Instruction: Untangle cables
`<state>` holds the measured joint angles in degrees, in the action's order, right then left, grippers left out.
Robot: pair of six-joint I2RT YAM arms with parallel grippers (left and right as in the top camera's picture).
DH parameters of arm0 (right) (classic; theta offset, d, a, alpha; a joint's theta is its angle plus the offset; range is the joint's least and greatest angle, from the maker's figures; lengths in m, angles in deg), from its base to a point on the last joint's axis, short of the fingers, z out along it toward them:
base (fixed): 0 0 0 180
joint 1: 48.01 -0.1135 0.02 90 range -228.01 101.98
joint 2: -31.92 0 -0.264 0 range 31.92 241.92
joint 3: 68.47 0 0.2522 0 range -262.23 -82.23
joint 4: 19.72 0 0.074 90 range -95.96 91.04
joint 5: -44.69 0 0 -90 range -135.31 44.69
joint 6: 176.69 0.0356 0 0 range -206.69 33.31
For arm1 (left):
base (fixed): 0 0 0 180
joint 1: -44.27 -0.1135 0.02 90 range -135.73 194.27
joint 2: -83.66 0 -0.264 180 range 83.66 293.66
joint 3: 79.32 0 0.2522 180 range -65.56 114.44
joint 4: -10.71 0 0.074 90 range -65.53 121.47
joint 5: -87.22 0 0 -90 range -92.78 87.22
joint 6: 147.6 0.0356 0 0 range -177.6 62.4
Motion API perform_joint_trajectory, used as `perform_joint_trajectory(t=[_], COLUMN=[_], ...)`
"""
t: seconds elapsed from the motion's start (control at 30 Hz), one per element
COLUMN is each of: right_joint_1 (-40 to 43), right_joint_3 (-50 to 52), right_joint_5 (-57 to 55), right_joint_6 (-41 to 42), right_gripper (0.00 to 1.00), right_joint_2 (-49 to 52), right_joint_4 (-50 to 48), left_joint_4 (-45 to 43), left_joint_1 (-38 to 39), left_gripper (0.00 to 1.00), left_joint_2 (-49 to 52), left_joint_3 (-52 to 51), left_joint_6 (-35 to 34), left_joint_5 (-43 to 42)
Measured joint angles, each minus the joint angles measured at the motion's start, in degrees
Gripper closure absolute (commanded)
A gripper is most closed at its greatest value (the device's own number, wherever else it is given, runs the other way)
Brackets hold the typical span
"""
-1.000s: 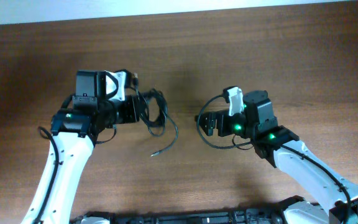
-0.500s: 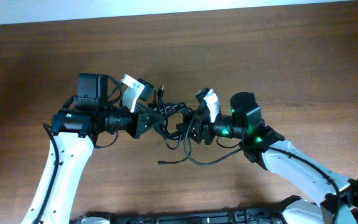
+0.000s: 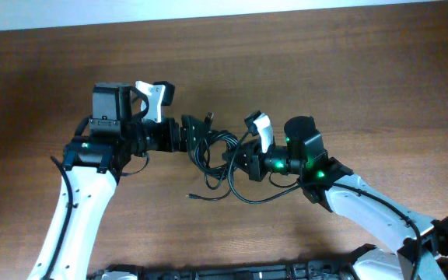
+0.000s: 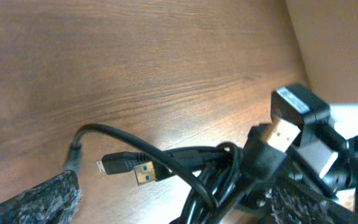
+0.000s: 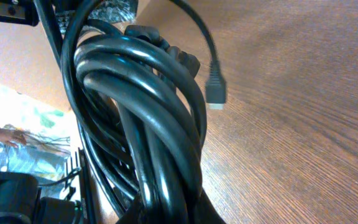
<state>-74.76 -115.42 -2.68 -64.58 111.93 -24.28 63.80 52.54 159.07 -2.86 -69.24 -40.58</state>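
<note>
L gripper [image 3: 188,137] is pointing right toward the table centre. In the L wrist view its pads [image 4: 39,200] are standing wide apart. The cables [image 3: 212,148] are passing thru the gap btwn them, sitting nearer the far pad than the near one, w/ no clear pinch showing. One strand is arching out beside the near pad and curving back into the bundle.

Two small ends are poking out of the bundle toward that pad: a blue-tongued USB plug [image 4: 144,175] and a smaller dark plug [image 4: 109,164] just beside it. A wider gold-tipped plug [image 4: 279,132] is sticking up on the far side of the bundle.

R gripper [image 3: 236,162] is facing left and nosing into the opposite side of the same bundle. In the R wrist view, thick black coils are filling most of the frame and running down to the bottom edge. They are hiding the fingers, so can't tell whether the R gripper is clamping or just touching. A flat plug [image 5: 215,93] is hanging on a single strand just right of the coils, over bare wood.

From overhead, the bundle is sitting as a knot of loops btwn the two grippers, approx mid-table. One loose strand is trailing toward the robot's side, its plug end [image 3: 194,196] hanging above the wooden table [image 3: 364,78].
</note>
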Motion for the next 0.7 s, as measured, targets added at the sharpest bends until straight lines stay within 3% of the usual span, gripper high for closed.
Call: perform_joint_trajectory(t=[0.17, 0.2, 0.33, 0.37, 0.43, 0.7], right_joint_1=[0.0, 0.0, 0.0, 0.0, 0.0, 0.0], right_joint_3=[0.0, 0.0, 0.0, 0.0, 0.0, 0.0], right_joint_5=[0.6, 0.6, 0.6, 0.6, 0.6, 0.1], right_joint_6=[-1.3, -1.4, -1.5, -1.6, -1.5, -1.4], right_gripper=[0.96, 0.96, 0.96, 0.96, 0.96, 0.96], right_joint_2=[0.0, 0.0, 0.0, 0.0, 0.0, 0.0], right_joint_4=[0.4, 0.8, 2.7, 3.2, 3.8, 6.3], left_joint_4=[-1.5, -2.6, -5.8, -6.3, -8.3, -12.2], left_joint_1=[3.0, 3.7, 4.0, 4.0, 4.0, 4.2], left_gripper=[0.02, 0.10, 0.57, 0.78, 0.97, 1.00], left_joint_2=[0.7, 1.3, 4.5, 5.2, 6.3, 7.5], left_joint_3=[0.0, 0.0, 0.0, 0.0, 0.0, 0.0], left_joint_6=[-5.6, -6.3, -10.6, -10.9, -11.8, -11.0], left_joint_5=[1.0, 1.0, 1.3, 1.5, 2.8, 3.9])
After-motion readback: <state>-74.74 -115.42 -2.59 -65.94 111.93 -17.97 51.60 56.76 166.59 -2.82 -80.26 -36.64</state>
